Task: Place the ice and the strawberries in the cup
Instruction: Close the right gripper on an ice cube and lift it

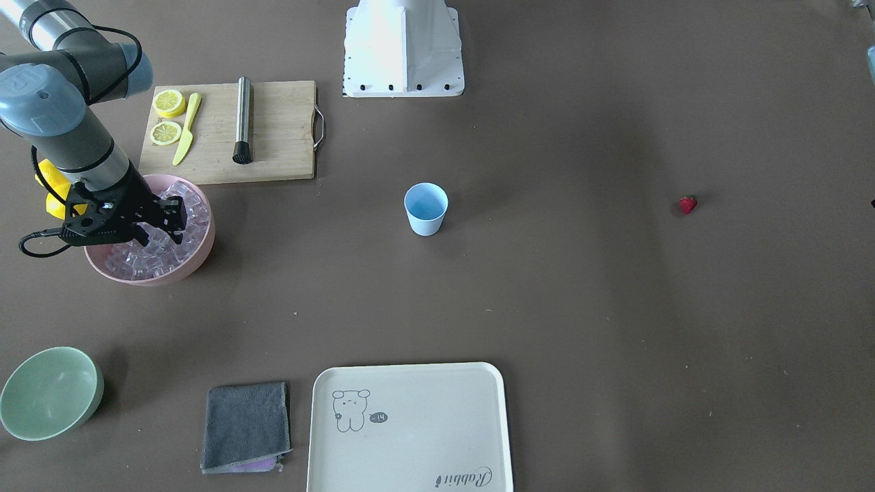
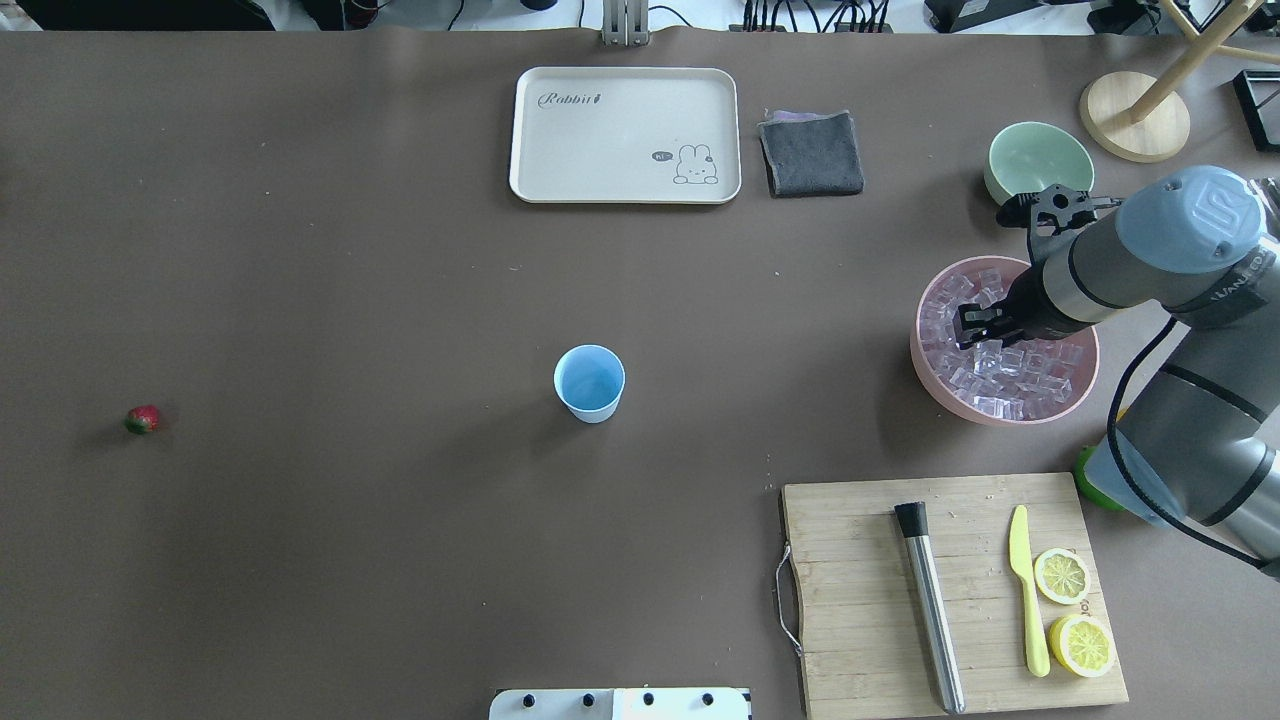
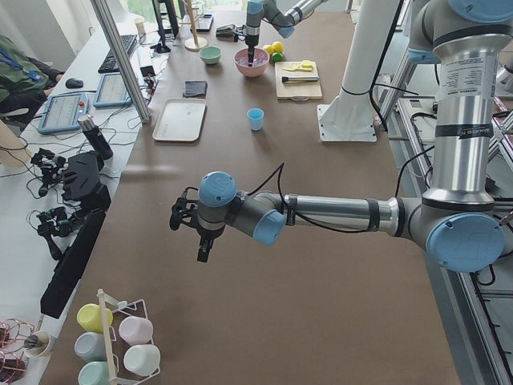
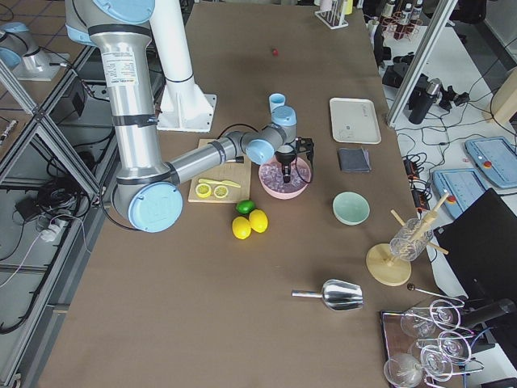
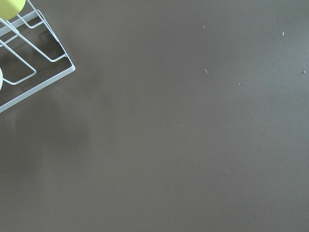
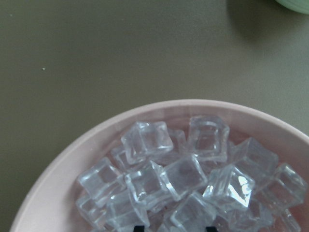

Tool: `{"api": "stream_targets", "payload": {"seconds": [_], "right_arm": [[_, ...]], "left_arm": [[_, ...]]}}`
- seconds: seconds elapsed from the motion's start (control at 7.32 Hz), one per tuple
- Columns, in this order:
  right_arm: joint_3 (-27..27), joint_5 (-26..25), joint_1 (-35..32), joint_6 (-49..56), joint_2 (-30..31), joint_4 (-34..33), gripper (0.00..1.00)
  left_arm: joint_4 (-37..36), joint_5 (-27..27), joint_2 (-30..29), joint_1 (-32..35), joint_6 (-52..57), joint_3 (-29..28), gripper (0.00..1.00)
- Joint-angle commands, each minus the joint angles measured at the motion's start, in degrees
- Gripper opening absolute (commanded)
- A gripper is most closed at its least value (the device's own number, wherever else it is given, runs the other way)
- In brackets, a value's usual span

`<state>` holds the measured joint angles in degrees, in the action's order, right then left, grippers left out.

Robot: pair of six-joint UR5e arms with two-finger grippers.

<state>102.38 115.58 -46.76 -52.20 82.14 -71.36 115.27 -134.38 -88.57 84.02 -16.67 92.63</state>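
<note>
The light-blue cup [image 2: 590, 382] stands upright mid-table, also in the front view [image 1: 426, 208]. It looks empty. The ice [image 6: 174, 174] fills a pink bowl [image 2: 925, 365]. My right gripper [image 2: 975, 325] is over that bowl, fingers apart and tips down among the cubes; its tips barely show at the bottom edge of the right wrist view. The strawberry [image 2: 142, 419] lies alone far to the cup's left. My left gripper [image 3: 203, 255] hangs over bare table far from the cup. It shows only in the left side view, so I cannot tell whether it is open or shut.
A cutting board [image 2: 860, 600] holds a metal muddler [image 2: 930, 610], a yellow knife [image 2: 1028, 590] and two lemon halves [image 2: 1062, 575]. A green bowl [image 2: 1035, 155], grey cloth [image 2: 812, 152] and cream tray [image 2: 560, 170] lie beyond. A wire cup rack [image 5: 29, 58] is near my left wrist.
</note>
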Motion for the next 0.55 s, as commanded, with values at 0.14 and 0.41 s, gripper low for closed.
{"api": "stream_targets", "payload": {"seconds": [0.14, 0.41], "right_arm": [[0.6, 0.4, -1.3, 0.2, 0.4, 0.0, 0.0], [2.2, 2.4, -3.1, 0.2, 0.7, -0.2, 0.0]], "left_arm": [[0.0, 0.0, -0.1, 0.0, -0.2, 0.3, 0.98], [0.0, 0.0, -0.9, 0.0, -0.3, 0.0, 0.98]]}}
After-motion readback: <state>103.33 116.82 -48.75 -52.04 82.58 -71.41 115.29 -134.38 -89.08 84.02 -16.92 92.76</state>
